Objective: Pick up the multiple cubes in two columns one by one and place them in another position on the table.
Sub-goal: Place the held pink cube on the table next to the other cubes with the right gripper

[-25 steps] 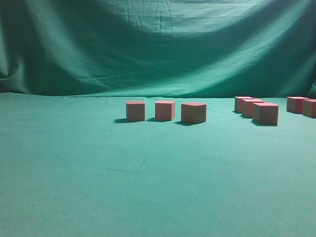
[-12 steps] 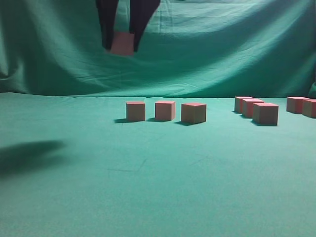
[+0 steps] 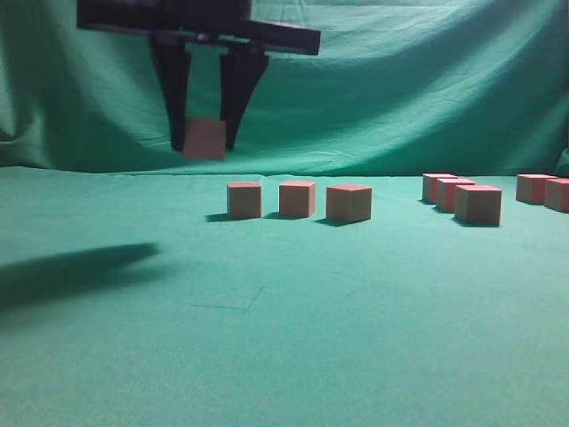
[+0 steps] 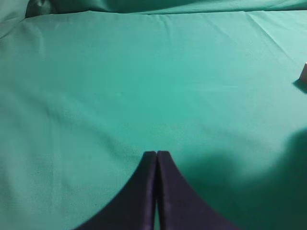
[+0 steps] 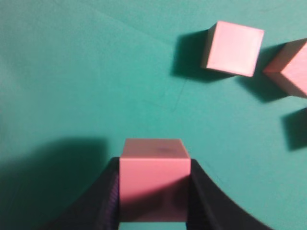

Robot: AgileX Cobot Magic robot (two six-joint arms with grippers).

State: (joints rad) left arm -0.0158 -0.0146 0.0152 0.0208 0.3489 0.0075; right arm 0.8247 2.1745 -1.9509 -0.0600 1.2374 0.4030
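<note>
Presently, the left gripper (image 4: 157,155) hangs over bare green table (image 4: 144,86) with its two dark fingers pressed together, holding nothing. Further right, the right gripper (image 3: 206,140) is raised above the table at the left of the exterior view, its jaws part-way apart and clamped on the two sides of a pink cube (image 3: 205,139), which is clear of the cloth. Its shadow (image 3: 71,267) lies on the table to the left. Below and to the right, three cubes (image 3: 298,199) stand in a row, apart from one another. Well to their right, another group of cubes (image 3: 477,204) stands near the table's far edge. No brand, label or writing shows on any cube or on either gripper.
</note>
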